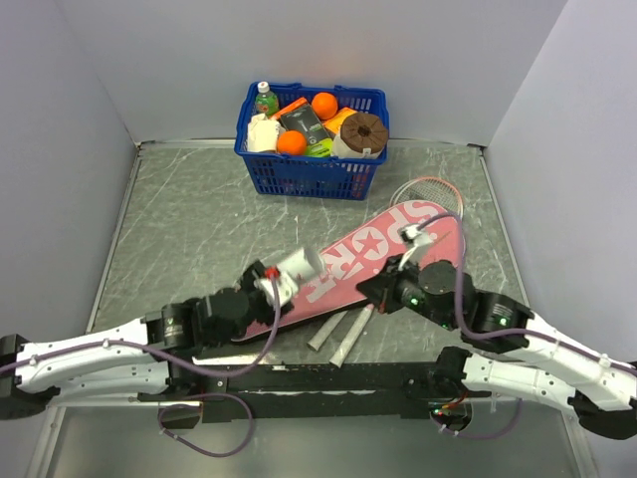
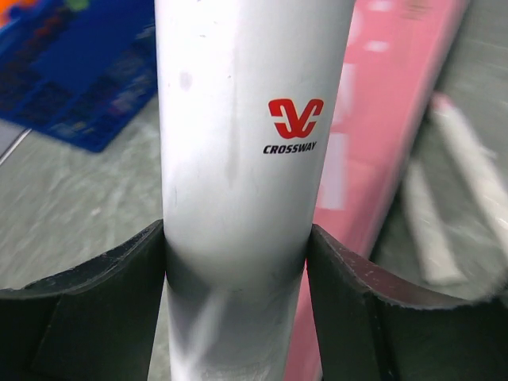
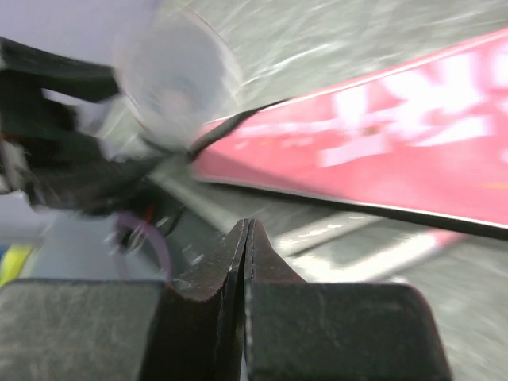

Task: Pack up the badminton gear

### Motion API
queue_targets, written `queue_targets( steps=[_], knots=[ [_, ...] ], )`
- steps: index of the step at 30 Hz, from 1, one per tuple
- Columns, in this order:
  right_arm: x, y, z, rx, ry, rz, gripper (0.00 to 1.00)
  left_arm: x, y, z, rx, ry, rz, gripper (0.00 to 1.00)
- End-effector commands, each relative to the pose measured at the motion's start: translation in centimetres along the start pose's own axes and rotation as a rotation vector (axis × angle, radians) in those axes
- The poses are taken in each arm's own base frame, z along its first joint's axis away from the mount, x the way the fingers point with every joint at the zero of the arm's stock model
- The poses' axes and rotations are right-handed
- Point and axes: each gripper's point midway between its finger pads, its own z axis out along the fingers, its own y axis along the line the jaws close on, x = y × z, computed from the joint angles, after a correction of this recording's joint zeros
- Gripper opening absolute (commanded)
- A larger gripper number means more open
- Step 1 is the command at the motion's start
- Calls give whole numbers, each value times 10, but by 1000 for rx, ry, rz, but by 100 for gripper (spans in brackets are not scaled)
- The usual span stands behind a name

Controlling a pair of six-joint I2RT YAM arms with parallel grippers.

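My left gripper (image 1: 271, 284) (image 2: 236, 262) is shut on the long white tube (image 1: 298, 265) (image 2: 238, 143), which carries a red CROSSWAY logo and points toward my right gripper. The tube is lifted over the lower end of the pink SPORT cover (image 1: 373, 261) (image 2: 397, 119) (image 3: 413, 151), which lies diagonally on the table. Two white racket handles (image 1: 338, 334) (image 2: 468, 175) (image 3: 373, 258) stick out beside the cover's lower end. A racket head (image 1: 430, 189) shows at its upper end. My right gripper (image 1: 373, 289) (image 3: 248, 230) is shut and empty, just off the cover's right edge, facing the tube's open end (image 3: 171, 83).
A blue plastic basket (image 1: 309, 174) (image 2: 79, 79) of groceries stands at the back of the table. Grey walls close in the table on the left, back and right. My left arm's black gripper body (image 3: 48, 135) is near the right gripper.
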Motion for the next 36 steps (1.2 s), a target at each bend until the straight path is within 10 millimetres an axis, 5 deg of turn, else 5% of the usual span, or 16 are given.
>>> queue_targets(
  steps=[1,3,10,17,21,24,29,32,36],
  knots=[
    [-20,-51,-29,242,-107,-22,0,-35,73,11,-233,-49,-107,1],
    [-20,-56,-34,256,-117,-23,0,-33,89,22,-263,-41,-113,1],
    [0,-53,-25,215,-43,-43,1,6,207,38,-555,125,-54,1],
    [15,-46,-9,162,13,-90,4,84,308,33,-806,328,-74,5],
    [28,-33,4,93,65,-88,7,122,362,26,-920,378,-186,17],
    [40,-21,16,36,116,-69,12,155,383,32,-946,473,-216,26],
    [52,-10,25,-20,172,-56,18,225,386,49,-889,649,-268,34],
    [53,-10,24,-23,177,-66,19,262,390,42,-887,714,-365,36],
    [55,-18,26,8,173,-79,22,285,391,43,-863,731,-413,76]
  ],
)
